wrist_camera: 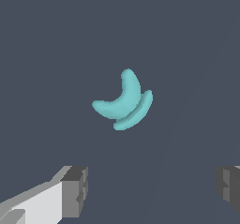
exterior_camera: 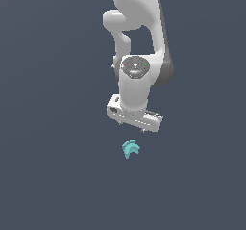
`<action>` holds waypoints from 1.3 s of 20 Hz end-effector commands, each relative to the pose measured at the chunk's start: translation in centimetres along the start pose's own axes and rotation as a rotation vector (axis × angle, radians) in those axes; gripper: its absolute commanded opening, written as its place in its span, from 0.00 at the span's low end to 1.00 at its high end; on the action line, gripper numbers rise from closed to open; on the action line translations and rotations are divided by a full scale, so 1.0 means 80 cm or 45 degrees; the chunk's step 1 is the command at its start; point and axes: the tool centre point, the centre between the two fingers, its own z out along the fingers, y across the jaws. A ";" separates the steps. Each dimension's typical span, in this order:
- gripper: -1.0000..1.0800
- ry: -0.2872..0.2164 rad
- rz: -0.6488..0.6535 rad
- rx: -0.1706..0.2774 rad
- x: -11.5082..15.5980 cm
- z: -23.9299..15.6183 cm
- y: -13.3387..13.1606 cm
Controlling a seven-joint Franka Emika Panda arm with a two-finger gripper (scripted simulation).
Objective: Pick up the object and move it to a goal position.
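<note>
The white robot arm [exterior_camera: 137, 41] reaches down over a plain dark grey worktop [exterior_camera: 48, 176], its white pincer [exterior_camera: 133, 124] pointing at the surface. The small teal curved object [exterior_camera: 130, 148], a crescent-like piece with ridged lobes, lies on the worktop just beyond the pincer's tips and apart from them, touching neither finger. In the wrist view the same teal object [wrist_camera: 123, 101] sits ahead of the pincer [wrist_camera: 152, 188], roughly in line with the gap between the two dark grey finger pads [wrist_camera: 75, 190]. The fingers stand wide apart, with nothing held between them. The object's curved lobes overlap, one thicker crescent over a thinner one.
</note>
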 end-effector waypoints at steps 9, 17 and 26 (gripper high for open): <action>0.96 -0.004 0.380 -0.010 0.024 0.024 -0.005; 0.96 0.000 0.662 -0.022 0.041 0.043 -0.009; 0.96 0.009 0.908 -0.033 0.054 0.059 -0.014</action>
